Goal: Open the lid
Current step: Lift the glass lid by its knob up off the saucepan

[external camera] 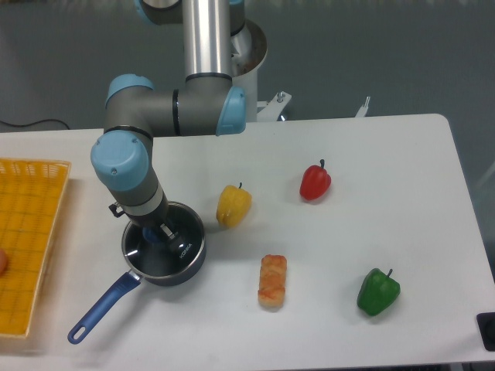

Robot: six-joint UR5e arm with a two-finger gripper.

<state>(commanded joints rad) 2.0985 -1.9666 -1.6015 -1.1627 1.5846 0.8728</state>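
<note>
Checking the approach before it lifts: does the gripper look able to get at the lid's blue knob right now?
Probably yes. The gripper is right over the lid on the saucepan, at its blue knob; nothing stands between. The wrist hides whether it grips.

The round clear glass lid [161, 247] has a shiny metal rim; the dark blue saucepan [179, 270] looks glossy; the white table [371, 154] is smooth, matt.

Hidden by the arm's wrist: most of the hand [157, 234] and the lid [162, 251] knob, so grip state unreadable. Cut by the left edge: yellow basket [31, 232] and an orange object [3, 263] inside it. Cut by the bottom edge: the table [371, 232] front.
</note>
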